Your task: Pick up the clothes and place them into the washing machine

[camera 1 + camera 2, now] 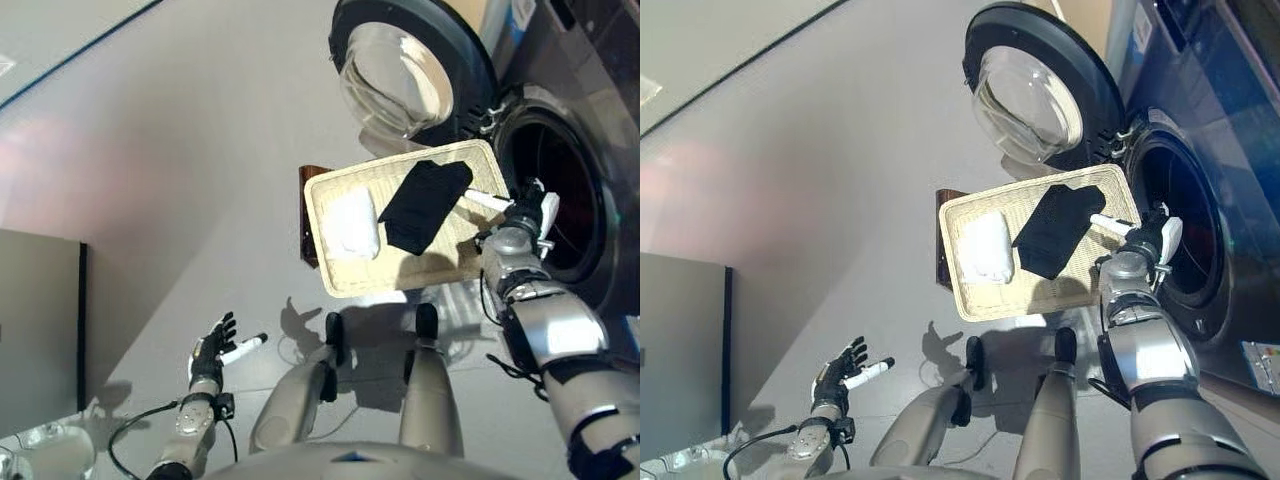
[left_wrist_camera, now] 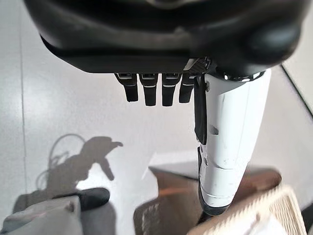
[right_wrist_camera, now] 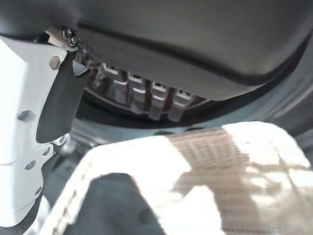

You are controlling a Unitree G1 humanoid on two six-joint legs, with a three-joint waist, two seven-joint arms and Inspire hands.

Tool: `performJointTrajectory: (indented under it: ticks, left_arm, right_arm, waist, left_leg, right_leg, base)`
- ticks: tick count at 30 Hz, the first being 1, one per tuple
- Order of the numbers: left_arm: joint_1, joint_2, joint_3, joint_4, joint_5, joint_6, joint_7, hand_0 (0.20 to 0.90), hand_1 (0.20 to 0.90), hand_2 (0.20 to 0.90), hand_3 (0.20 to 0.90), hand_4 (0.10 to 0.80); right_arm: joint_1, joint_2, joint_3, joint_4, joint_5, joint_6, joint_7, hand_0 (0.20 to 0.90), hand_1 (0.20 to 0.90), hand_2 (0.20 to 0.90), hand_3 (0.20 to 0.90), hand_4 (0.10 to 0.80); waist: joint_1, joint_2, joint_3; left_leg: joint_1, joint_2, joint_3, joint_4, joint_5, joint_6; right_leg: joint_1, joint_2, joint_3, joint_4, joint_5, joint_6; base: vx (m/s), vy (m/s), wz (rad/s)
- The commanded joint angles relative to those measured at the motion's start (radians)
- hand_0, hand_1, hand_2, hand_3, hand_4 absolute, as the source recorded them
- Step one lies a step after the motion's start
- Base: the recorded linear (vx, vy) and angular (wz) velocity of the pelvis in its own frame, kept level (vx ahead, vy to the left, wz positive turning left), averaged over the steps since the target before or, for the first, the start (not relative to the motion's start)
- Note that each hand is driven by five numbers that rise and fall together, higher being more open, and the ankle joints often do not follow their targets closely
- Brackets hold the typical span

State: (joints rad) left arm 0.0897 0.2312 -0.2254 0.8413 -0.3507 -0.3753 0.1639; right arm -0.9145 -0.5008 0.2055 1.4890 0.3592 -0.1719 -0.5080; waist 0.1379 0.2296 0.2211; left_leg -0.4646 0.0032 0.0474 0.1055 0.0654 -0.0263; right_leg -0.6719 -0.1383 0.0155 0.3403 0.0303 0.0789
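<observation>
A shallow wicker basket [image 1: 400,268] rests on a low dark brown box [image 1: 309,215] beside the washing machine's open drum [image 1: 560,190]. A white cloth [image 1: 352,224] lies in its left part and a black cloth [image 1: 425,203] in its right part. My right hand [image 1: 520,222] is at the basket's edge nearest the drum, fingers straight, its white-covered thumb [image 1: 487,201] reaching over the rim toward the black cloth [image 3: 107,205]. My left hand [image 1: 210,350] hangs low at the lower left, open and empty, over the floor.
The washing machine's round glass door [image 1: 400,70] stands open behind the basket. A grey cabinet [image 1: 40,330] stands at the left edge. Pale grey floor lies between the cabinet and the basket.
</observation>
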Motion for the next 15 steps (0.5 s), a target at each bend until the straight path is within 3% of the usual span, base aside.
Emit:
performJointTrajectory:
  ticks: [1, 9, 15]
  left_arm:
    - [0.004, 0.118, 0.098, -0.138, -0.022, -0.07, 0.048, 0.9, 0.9, 0.9, 0.9, 0.8]
    - [0.013, 0.127, 0.141, -0.307, -0.017, -0.088, 0.059, 0.9, 0.9, 0.9, 0.9, 0.8]
    - [-0.004, 0.123, 0.132, -0.332, 0.0, -0.095, 0.085, 0.9, 0.9, 0.9, 0.9, 0.8]
  right_arm:
    - [-0.056, -0.024, 0.055, 0.005, -0.047, -0.023, -0.065, 0.9, 0.9, 0.9, 0.9, 0.8]
    - [-0.073, 0.023, 0.178, 0.01, -0.233, 0.05, -0.095, 0.9, 0.9, 0.9, 0.9, 0.8]
    - [-0.113, 0.007, 0.249, 0.034, -0.38, 0.117, -0.163, 0.9, 0.9, 0.9, 0.9, 0.8]
  waist:
    - [0.046, -0.019, -0.003]
    - [0.075, -0.031, 0.04]
    - [0.089, -0.032, 0.072]
  left_leg:
    - [-0.138, -0.023, 0.002, 0.067, 0.004, -0.018]
    - [-0.183, -0.032, -0.013, 0.088, 0.007, -0.015]
    - [-0.231, -0.034, -0.02, 0.103, 0.01, -0.017]
  right_leg:
    - [0.049, 0.021, -0.034, -0.114, 0.04, -0.036]
    - [0.018, 0.006, -0.045, -0.1, 0.039, -0.037]
    - [-0.022, 0.001, -0.056, -0.087, 0.037, -0.04]
  base:
    - [-0.026, 0.021, 0.08]
    - [-0.02, 0.017, 0.09]
    - [-0.016, 0.012, 0.11]
